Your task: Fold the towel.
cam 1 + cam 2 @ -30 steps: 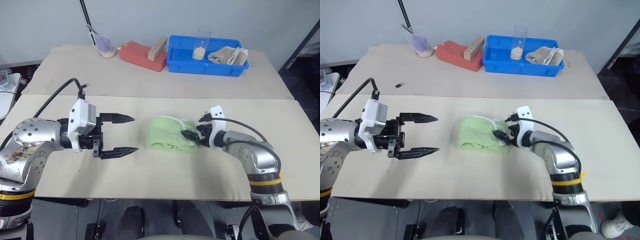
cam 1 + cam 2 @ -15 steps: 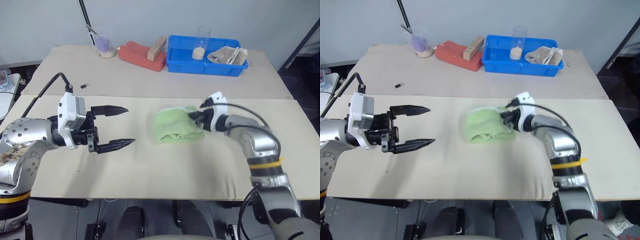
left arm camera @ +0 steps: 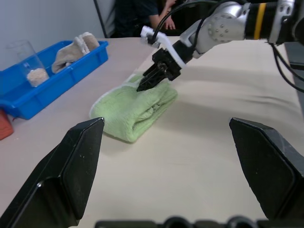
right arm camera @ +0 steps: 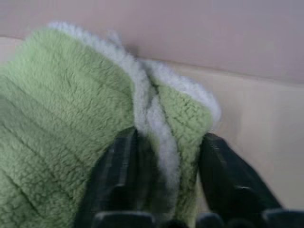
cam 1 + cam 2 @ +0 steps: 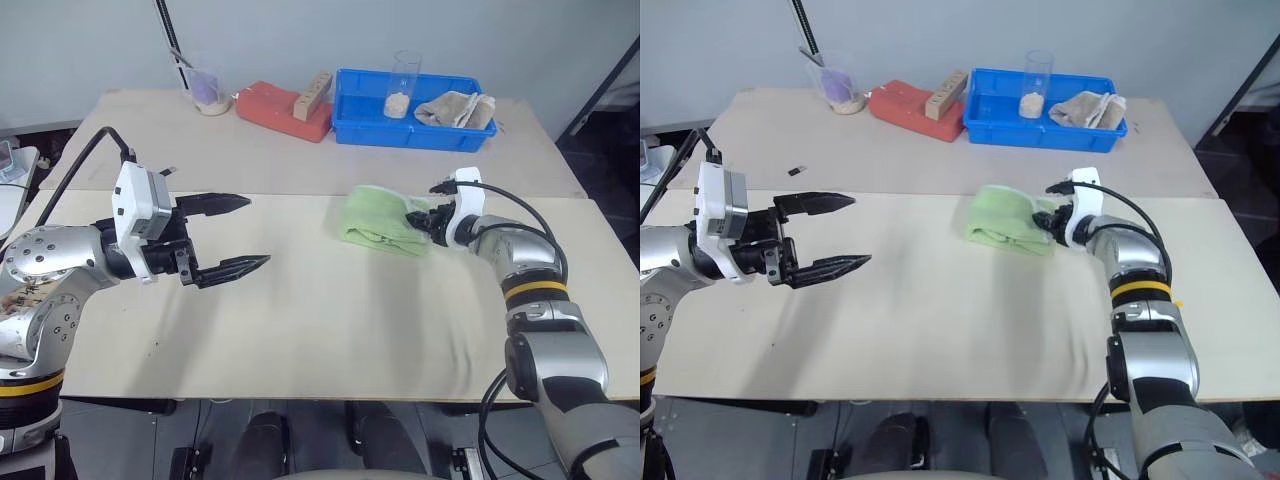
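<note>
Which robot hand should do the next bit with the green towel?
Probably the right. The right gripper already has its fingers around the towel's white edge, so it can pull or place it. The left gripper hangs open, well away from it.

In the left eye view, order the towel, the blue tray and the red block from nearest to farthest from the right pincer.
1. Towel, at the right pincer.
2. Blue tray, behind it on the far table.
3. Red block, further left.
</note>
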### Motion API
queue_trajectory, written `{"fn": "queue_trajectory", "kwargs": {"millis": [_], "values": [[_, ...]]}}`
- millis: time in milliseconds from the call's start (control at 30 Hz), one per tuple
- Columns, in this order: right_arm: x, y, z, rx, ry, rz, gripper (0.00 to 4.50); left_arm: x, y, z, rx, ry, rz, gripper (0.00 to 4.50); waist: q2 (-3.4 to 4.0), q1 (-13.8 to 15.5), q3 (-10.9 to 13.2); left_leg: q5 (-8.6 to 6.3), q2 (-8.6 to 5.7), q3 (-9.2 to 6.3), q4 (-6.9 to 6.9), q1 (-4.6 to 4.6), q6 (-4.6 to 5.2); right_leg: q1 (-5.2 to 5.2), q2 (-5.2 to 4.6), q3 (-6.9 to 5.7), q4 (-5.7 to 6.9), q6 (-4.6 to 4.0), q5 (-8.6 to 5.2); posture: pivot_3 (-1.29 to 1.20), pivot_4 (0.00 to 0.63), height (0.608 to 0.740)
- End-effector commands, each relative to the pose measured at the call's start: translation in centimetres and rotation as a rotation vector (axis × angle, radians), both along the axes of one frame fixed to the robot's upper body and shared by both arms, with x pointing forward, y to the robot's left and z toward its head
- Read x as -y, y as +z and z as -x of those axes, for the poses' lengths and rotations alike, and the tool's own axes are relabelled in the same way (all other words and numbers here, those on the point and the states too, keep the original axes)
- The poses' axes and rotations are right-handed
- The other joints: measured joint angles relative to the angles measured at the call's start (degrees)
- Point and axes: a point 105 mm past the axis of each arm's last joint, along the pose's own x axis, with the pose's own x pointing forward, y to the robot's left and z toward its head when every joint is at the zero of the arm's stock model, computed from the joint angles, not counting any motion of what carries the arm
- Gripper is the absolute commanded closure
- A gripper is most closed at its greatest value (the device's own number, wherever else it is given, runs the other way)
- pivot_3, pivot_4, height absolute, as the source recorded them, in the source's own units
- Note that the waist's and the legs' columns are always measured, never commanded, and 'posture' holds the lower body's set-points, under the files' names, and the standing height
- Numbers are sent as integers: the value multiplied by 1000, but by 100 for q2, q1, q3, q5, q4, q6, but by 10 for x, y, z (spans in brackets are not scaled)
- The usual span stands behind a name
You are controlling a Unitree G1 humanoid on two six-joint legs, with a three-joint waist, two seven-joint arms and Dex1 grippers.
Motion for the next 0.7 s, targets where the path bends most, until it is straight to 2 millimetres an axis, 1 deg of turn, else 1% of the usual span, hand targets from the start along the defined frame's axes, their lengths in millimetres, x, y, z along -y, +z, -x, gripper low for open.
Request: {"fn": "queue_trajectory", "kwargs": {"millis": [33, 100, 133, 200, 233, 300, 333, 367, 467, 500, 567, 633, 700], "values": [[6, 54, -2, 161, -2, -32, 987, -14, 3, -5, 35, 91, -7, 0, 0, -2, 0, 0, 1, -1, 0, 1, 0, 0, 1, -1, 1, 0, 0, 0, 150, 714], [11, 71, 3, 202, 5, -25, 296, -24, -2, -9, 27, 162, -38, 0, 1, 5, 1, 0, 2, -2, -1, 0, 0, -2, 1, -2, 3, 0, 0, 0, 150, 714], [13, 80, 8, 229, 23, -9, 23, -31, -4, -12, 19, 203, -52, 0, 2, 14, 1, 0, 3, -2, -1, 0, 0, -3, 2, -2, 3, 0, 0, 0, 150, 714], [12, 98, 22, 291, 95, 34, 23, -43, -8, -14, 6, 272, -85, 0, 3, 33, 2, 0, 2, -2, -1, -3, 0, -5, 0, -2, 2, 0, -1, 0, 150, 714], [10, 102, 36, 327, 184, 121, 23, -51, -11, -13, -14, 313, -120, 0, 3, 40, 2, 0, 3, -2, -3, -3, 0, -5, 0, -2, 0, 1, -1, 0, 150, 714], [5, 97, 68, 355, 375, 298, 23, -69, -18, -7, -45, 389, -192, 0, 3, 70, 2, -1, 4, -3, -10, -4, 1, -6, 0, -6, -7, 4, -4, 0, 150, 714], [4, 93, 78, 355, 432, 350, 23, -74, -20, -4, -54, 407, -214, 0, 4, 76, 2, -4, 4, -4, -15, 1, 4, -4, -4, -8, -6, 11, -10, 0, 150, 714], [4, 85, 93, 331, 505, 400, 23, -83, -21, -1, -60, 439, -230, 0, 3, 77, 2, -5, 3, -3, -17, 0, 5, -5, -8, -9, -6, 41, -32, 0, 150, 714], [6, 71, 121, 254, 628, 441, 23, -98, -24, 10, -77, 493, -247, 0, 3, 68, 2, -6, 4, 5, -19, 2, 5, -5, -24, -10, -7, 46, -39, 0, 150, 714], [7, 69, 128, 241, 650, 445, 23, -103, -25, 15, -92, 508, -246, 0, 3, 50, 2, -6, 4, 10, -17, 4, 4, -5, -26, -10, -7, 47, -40, 0, 150, 714], [7, 68, 137, 232, 673, 452, 23, -110, -28, 22, -111, 530, -246, 0, 2, 31, 3, -5, 5, 19, -9, 10, 4, -5, -31, -7, 0, 47, -39, 0, 150, 714], [9, 68, 139, 232, 669, 447, 23, -115, -34, 28, -143, 551, -250, 0, 1, 30, 3, -5, 6, 30, -5, 29, 3, 1, -33, -7, 7, 39, -41, 0, 150, 714], [11, 65, 140, 226, 665, 450, 23, -118, -41, 33, -171, 563, -248, 0, 1, 43, 3, -4, 6, 40, -5, 49, 2, 8, -33, -8, 14, 10, -57, 0, 150, 714]]}}
